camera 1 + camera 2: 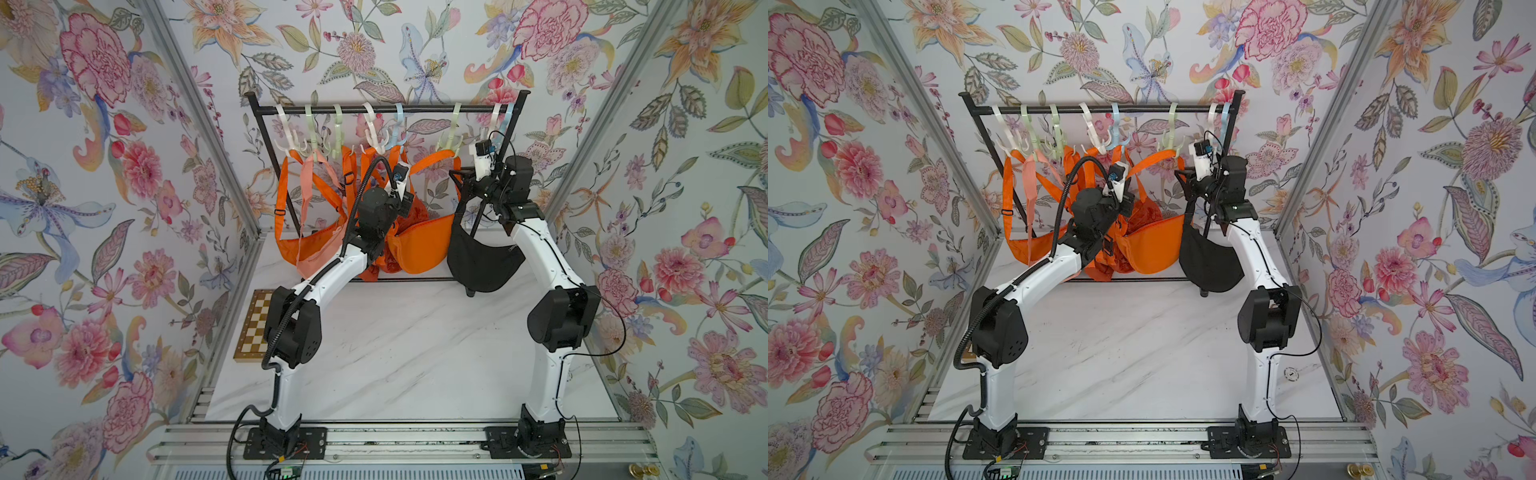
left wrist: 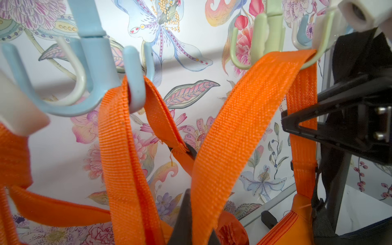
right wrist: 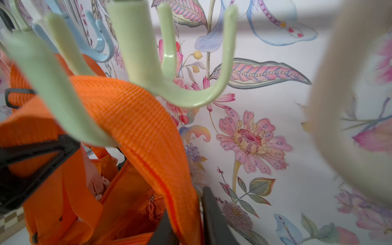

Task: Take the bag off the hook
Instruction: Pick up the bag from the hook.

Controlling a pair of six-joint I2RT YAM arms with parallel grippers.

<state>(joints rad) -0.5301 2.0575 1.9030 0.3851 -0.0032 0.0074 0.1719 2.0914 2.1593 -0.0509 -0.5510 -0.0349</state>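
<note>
In both top views your rack (image 1: 386, 109) stands along the far edge of the worktop (image 1: 415, 353). Orange bags hang in a bunch from its hooks, and a black bag (image 1: 482, 262) hangs near the far right corner. The orange bag (image 1: 424, 249) nearest the black one hangs by its strap (image 1: 432, 160) from the green hook (image 1: 451, 141). Your right gripper (image 1: 459, 176) sits at that strap just below the hook. Your left gripper (image 1: 405, 199) is down among the middle bags. All the bags look closed from up here, so you cannot tell what is in them.

In the left wrist view the strap (image 2: 233, 127) drapes over the green hook (image 2: 265, 42). Its far branch runs down through the right gripper (image 2: 297, 125), whose jaws are closing on it. One dark finger (image 2: 184, 218) of your left gripper shows beside the near branch. The jaws are closed, but you cannot tell whether they pinch the strap. A blue hook (image 2: 93, 70) carries another orange strap.

In the right wrist view the strap (image 3: 131, 110) lies over a prong of the green hook (image 3: 191, 93) and passes down between your right gripper's fingers (image 3: 214, 216). The orange bag (image 3: 127, 212) hangs below, its contents hidden.
</note>
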